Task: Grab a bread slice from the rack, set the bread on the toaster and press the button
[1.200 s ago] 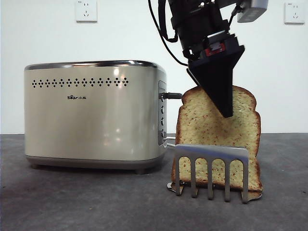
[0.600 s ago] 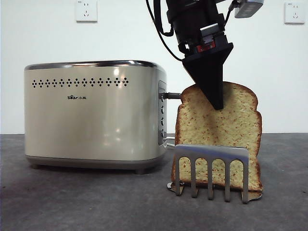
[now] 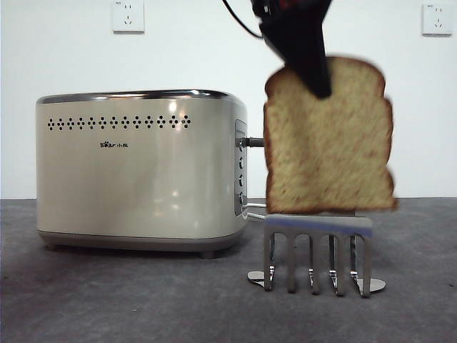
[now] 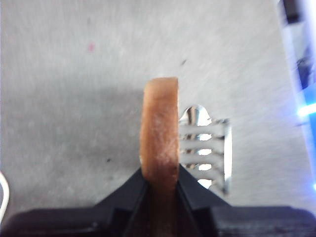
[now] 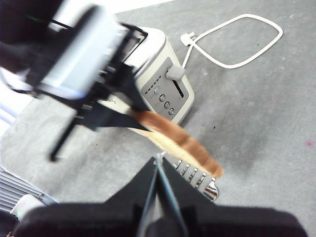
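On the toaster [image 3: 139,175] I am reading a small "Bear" logo [image 3: 114,144] on the broad cream face, just below the row of dark vent holes [image 3: 119,123]. No other writing is legible to me.

I am holding the slice of bread [image 3: 328,139] with the left gripper [image 3: 318,86], which is entering the front view from the top edge. The jaws are clamped on the slice's domed upper crust, one on each face; in the left wrist view the slice [image 4: 159,131] is standing edge-on between them. The slice is hanging upright in the air, its lower crust just above the rack [image 3: 318,250] and clear of the prongs. The rack is standing on the table [image 3: 107,300] just beside the toaster's control end, where the button [image 3: 251,142] is projecting sideways toward the slice.

The right gripper [image 5: 159,174] is waiting above the table, its jaws pressed together on nothing. Its wrist view is showing the toaster's white cable [image 5: 232,42] lying looped on the table.
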Action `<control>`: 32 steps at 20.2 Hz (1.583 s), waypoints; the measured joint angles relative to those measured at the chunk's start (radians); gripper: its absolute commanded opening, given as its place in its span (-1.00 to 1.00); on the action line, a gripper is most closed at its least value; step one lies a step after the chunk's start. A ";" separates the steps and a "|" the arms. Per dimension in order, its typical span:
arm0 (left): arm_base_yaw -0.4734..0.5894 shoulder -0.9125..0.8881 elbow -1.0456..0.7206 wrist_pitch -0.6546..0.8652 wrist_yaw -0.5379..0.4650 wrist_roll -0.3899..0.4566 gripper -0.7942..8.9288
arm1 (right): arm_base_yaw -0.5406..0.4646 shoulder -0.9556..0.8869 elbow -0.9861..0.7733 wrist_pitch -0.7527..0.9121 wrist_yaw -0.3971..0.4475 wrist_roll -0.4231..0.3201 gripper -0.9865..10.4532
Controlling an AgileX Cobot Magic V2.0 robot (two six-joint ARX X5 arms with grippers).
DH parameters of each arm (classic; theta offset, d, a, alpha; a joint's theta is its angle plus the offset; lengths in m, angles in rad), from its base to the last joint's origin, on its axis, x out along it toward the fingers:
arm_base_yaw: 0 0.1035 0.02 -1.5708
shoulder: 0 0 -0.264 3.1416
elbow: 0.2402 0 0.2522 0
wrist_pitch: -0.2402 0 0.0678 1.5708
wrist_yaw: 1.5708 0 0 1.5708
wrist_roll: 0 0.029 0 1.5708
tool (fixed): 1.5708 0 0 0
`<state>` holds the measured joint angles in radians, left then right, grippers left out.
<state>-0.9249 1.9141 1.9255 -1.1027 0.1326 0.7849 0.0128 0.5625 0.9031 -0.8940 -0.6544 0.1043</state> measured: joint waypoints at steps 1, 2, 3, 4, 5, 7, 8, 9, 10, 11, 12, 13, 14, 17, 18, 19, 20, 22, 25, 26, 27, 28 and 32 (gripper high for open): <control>0.000 -0.020 0.000 -0.011 0.022 0.000 -0.85 | 0.000 0.000 0.000 0.000 0.002 0.000 -0.83; -0.003 -0.051 0.000 -0.027 0.040 0.000 -0.85 | 0.000 0.000 0.000 0.000 0.005 0.000 -0.83; -0.008 -0.081 0.000 -0.038 0.042 0.000 -0.85 | 0.000 0.000 0.000 0.000 0.013 0.000 -0.83; -0.015 -0.123 0.000 -0.042 0.042 0.000 -0.85 | 0.000 0.002 0.000 0.000 0.021 0.000 -0.83; -0.021 -0.160 0.000 -0.043 0.042 0.001 -0.86 | 0.000 0.005 0.000 0.000 0.026 0.000 -0.83; -0.032 -0.245 0.000 -0.065 0.032 0.027 -0.86 | 0.000 0.017 0.000 0.000 0.026 -0.001 -0.83; -0.037 -0.291 0.000 -0.095 -0.008 0.054 -0.86 | 0.000 0.027 0.000 0.000 0.026 -0.008 -0.83; -0.039 -0.325 0.000 -0.118 -0.053 0.082 -0.86 | 0.000 0.035 0.000 0.000 0.026 -0.012 -0.83; -0.039 -0.362 0.000 -0.148 -0.108 0.122 -0.86 | 0.000 0.046 0.000 0.000 0.026 -0.015 -0.83; -0.037 -0.386 0.000 -0.178 -0.152 0.159 -0.86 | 0.000 0.054 0.000 0.000 0.026 -0.016 -0.83; -0.026 -0.410 0.000 -0.214 -0.198 0.198 -0.86 | 0.000 0.060 0.000 0.000 0.026 -0.019 -0.83; -0.011 -0.425 0.000 -0.227 -0.229 0.219 -0.86 | 0.000 0.064 0.000 0.002 0.026 -0.019 -0.83; 0.013 -0.439 0.000 -0.224 -0.245 0.237 -0.86 | 0.000 0.064 0.000 0.002 0.026 -0.023 -0.83; 0.100 -0.456 0.000 -0.221 -0.265 0.280 -0.86 | 0.000 0.064 0.000 0.002 0.026 -0.026 -0.83; 0.130 -0.456 0.000 -0.220 -0.266 0.294 -0.86 | 0.000 0.064 0.000 0.002 0.026 -0.026 -0.83; 0.159 -0.455 0.000 -0.220 -0.269 0.311 -0.86 | 0.000 0.064 0.000 0.002 0.026 -0.026 -0.83; 0.186 -0.455 0.000 -0.220 -0.269 0.325 -0.86 | 0.000 0.064 0.000 0.001 0.026 -0.026 -0.83; 0.235 -0.455 0.000 -0.220 -0.269 0.344 -0.86 | 0.000 0.064 0.000 0.001 0.026 -0.026 -0.83; 0.284 -0.455 0.000 -0.220 -0.268 0.360 -0.86 | 0.000 0.064 0.000 0.000 0.026 -0.032 -0.83; 0.291 -0.455 0.000 -0.220 -0.266 0.362 -0.86 | 0.000 0.064 0.000 0.000 0.026 -0.034 -0.83; 0.298 -0.455 0.000 -0.220 -0.260 0.367 -0.86 | 0.000 0.064 0.000 0.000 0.026 -0.034 -0.83; 0.303 -0.455 0.000 -0.220 -0.250 0.372 -0.86 | 0.000 0.064 0.000 0.000 0.026 -0.035 -0.83; 0.313 -0.455 0.000 -0.220 -0.207 0.419 -0.86 | 0.000 0.064 0.000 0.000 0.026 -0.038 -0.83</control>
<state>-0.6117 1.4593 1.9255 -1.3231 -0.0742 1.2041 0.0128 0.6262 0.9031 -0.8936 -0.6281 0.0662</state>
